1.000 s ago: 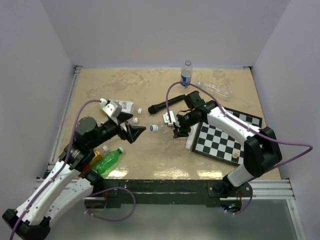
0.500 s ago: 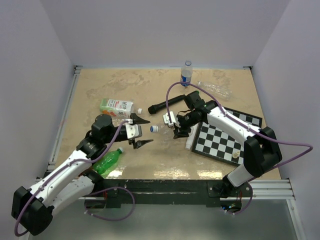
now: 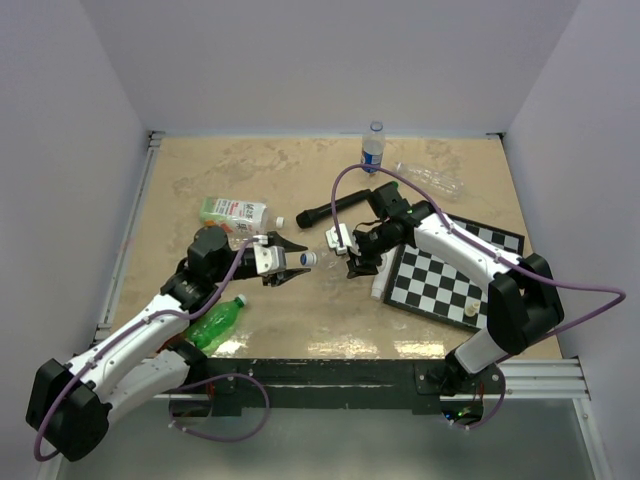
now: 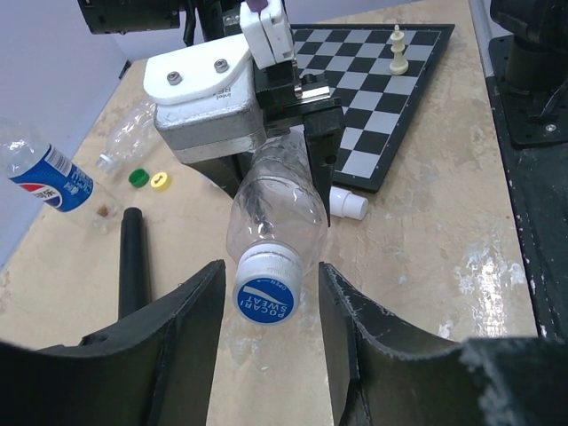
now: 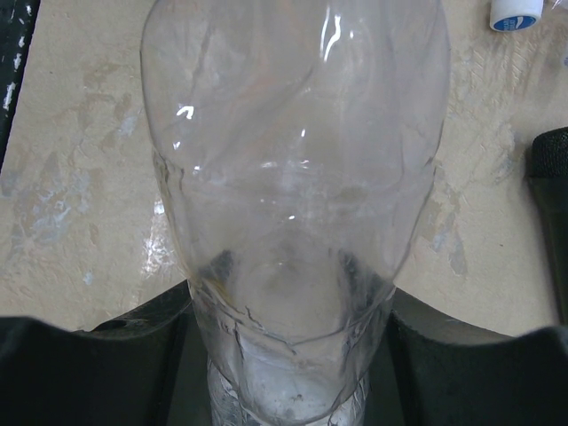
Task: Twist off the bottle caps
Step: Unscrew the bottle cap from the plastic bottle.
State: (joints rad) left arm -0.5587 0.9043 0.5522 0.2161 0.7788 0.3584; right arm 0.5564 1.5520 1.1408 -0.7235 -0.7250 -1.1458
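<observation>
The bottle cap at lower centre of the left wrist view is blue and white and printed POCARI SWEAT and OPEN. It is screwed onto a clear bottle held above mid-table. The left gripper brackets that cap, its fingers apart, with a sliver of table showing on each side. The right gripper is clamped on the same bottle's body.

From left to right in the top view there are five bottles. A green bottle lies at lower left and a green-and-white one at upper left, then comes the held clear one. A Pepsi bottle stands upright at the far edge, and a crinkled bottle lies just right of it.

Six caps can be counted. Four are screwed on: the green bottle's, the green-and-white bottle's, the held one and the Pepsi's. Two are loose: a green cap just beside a yellow cap.

There is one black microphone, and one chessboard carrying a single white chess piece.

The tabletop is beige and marbled, enclosed by pale walls on three sides. The Pepsi label is blue with the logo, and the green-and-white bottle's print is too small to read.
</observation>
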